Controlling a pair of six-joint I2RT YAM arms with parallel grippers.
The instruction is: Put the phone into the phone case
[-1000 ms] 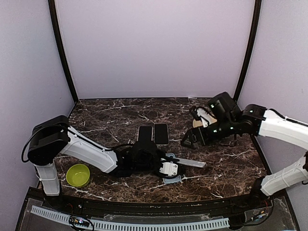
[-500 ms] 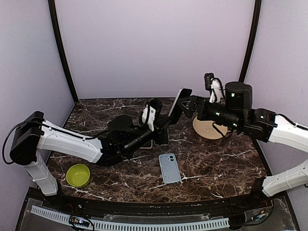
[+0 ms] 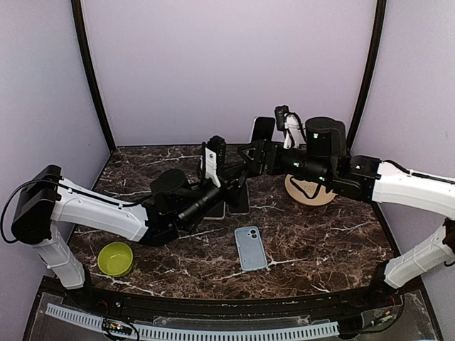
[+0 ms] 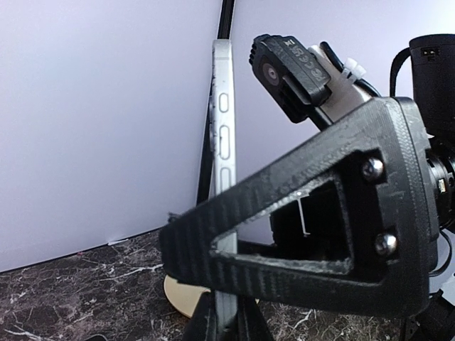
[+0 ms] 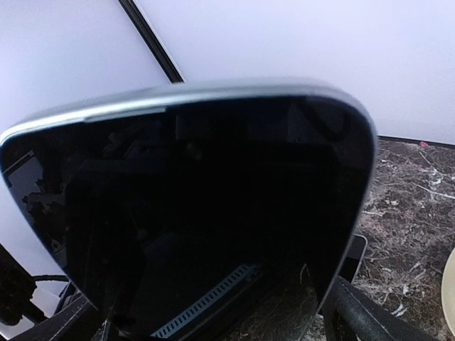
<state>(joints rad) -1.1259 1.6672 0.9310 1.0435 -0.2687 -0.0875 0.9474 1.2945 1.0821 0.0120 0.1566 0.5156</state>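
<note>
My right gripper (image 3: 254, 151) has its jaws spread as wide as they go, not yet closed across the width of the phone (image 3: 264, 130). One finger sits beside each long edge near the lower end, and the dark screen fills my right wrist view. My left gripper (image 4: 226, 330) is pinched almost fully together at the phone's bottom end. In my left wrist view the silver edge runs straight down between those two fingers, and only my left gripper has it so far. The phone is up in the air between my two wrists, over the back of the table (image 3: 334, 241). It is well above and behind the phone case (image 3: 250, 249), which lies flat on the marble nearer my bases.

Half a second ago the phone leaned over and sat lower; now it is higher and nearly upright. My left gripper has climbed beside it, and my right wrist has swung leftward. The phone case lies where it lay then.

The phone's long axis is vertical, top end up. Its glass faces my right wrist camera, and its buttoned edge faces my left wrist camera.
</note>
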